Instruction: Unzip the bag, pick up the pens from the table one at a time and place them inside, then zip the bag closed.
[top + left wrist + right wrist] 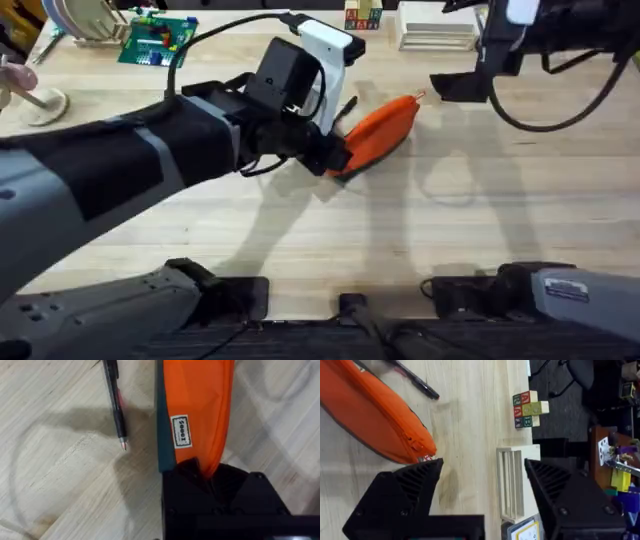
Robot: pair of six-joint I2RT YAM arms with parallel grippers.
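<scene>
Jaws of left gripper [207, 472] pinch bag [197, 405]; pen [115, 402] on plank table [55, 485].

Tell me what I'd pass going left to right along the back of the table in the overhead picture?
A wooden stand at the far left → a green circuit board → the orange bag, held at its near end by the left pincer → the right pincer, open, hovering beside the bag's far tip.

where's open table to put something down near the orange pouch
Bare table lies on the near side of the orange pouch, toward the arm bases, and to its right under the open right end effector. It is crowded on the pouch's left: the left end effector grips its end and a pen lies alongside.
</scene>
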